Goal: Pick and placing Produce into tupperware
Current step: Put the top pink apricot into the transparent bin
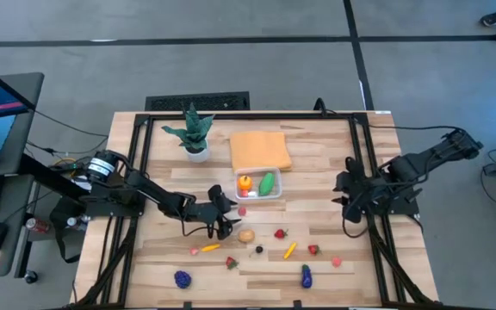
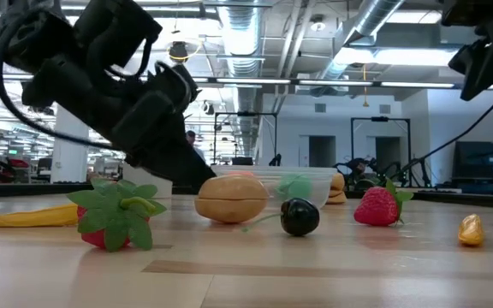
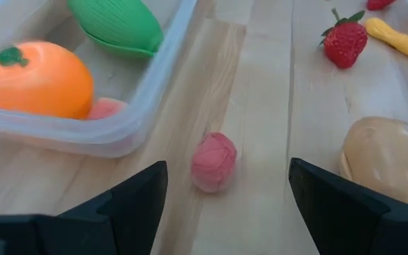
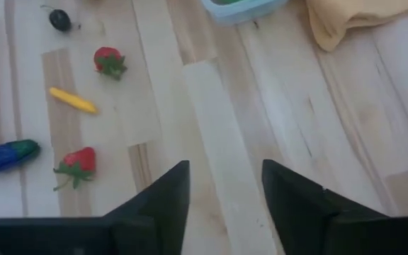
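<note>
Jaws of left gripper (image 3: 225,195) spread over pale wood table (image 1: 158,258), pink produce (image 3: 214,161) between; industrial hall behind.

- We see the tupperware (image 1: 259,183) as clear plastic; the left wrist view shows an orange fruit with a green stem cap (image 3: 36,78) and a ribbed green piece (image 3: 116,27) in it.
- Just outside its wall lies a pink, faintly veined ball (image 3: 213,161).
- The tan, nut-like piece (image 2: 231,198) sits by a glossy black berry (image 2: 299,216).
- We count red strawberries with green leaves (image 2: 114,218), a yellow piece (image 4: 72,100) and a blue-purple eggplant with a green end (image 4: 6,155).
- A purple cluster (image 1: 182,278) lies on the pale, striped wooden table (image 1: 403,267).
- The cloth (image 1: 260,149) is orange.
- The plant (image 1: 191,129) is green in a white pot.
- Both the left gripper (image 1: 228,217) and the right gripper (image 1: 348,204) are black.
</note>
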`<move>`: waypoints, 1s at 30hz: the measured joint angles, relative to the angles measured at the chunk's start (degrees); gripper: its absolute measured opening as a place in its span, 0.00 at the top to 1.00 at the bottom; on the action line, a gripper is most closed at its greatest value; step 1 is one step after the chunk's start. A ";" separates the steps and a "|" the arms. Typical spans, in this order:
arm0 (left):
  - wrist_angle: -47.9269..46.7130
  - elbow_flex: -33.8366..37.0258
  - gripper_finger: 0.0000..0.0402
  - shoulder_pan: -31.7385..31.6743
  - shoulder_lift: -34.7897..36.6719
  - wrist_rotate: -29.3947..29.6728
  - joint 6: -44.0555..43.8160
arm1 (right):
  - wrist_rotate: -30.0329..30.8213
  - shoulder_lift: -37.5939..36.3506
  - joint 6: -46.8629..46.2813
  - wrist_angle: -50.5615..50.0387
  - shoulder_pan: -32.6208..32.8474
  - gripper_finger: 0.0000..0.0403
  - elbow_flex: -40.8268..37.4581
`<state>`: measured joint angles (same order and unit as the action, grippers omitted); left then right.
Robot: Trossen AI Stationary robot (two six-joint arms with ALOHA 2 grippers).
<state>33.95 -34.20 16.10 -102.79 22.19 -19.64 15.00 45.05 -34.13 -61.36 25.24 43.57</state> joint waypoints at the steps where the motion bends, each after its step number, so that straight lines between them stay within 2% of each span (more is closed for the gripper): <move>1: 0.59 0.02 0.29 0.00 -0.92 -0.62 0.00 | -0.07 0.40 -0.34 -0.01 -0.12 0.54 0.00; 4: 1.86 -2.41 0.29 -0.02 -5.39 -2.58 -0.19 | -1.26 2.00 -1.03 0.02 -0.13 0.45 0.00; 9: 1.85 -5.43 0.29 0.08 -8.23 0.50 -2.01 | -3.20 4.56 -3.45 0.12 0.25 0.37 -0.01; 21: 3.29 -5.67 0.29 -1.15 -8.41 -2.16 0.43 | -2.46 5.56 -4.91 0.28 3.65 0.42 0.00; 24: 3.23 -6.53 0.29 -1.62 -8.67 -4.55 0.82 | -1.42 5.56 -4.91 0.56 3.60 0.44 0.00; 30: 2.35 -8.52 0.36 -2.48 -9.06 -6.87 1.91 | -1.24 5.56 -4.93 0.64 3.62 0.48 0.00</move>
<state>36.30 -42.71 13.61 -111.85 15.32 -17.73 13.76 50.61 -39.07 -60.72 28.86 43.57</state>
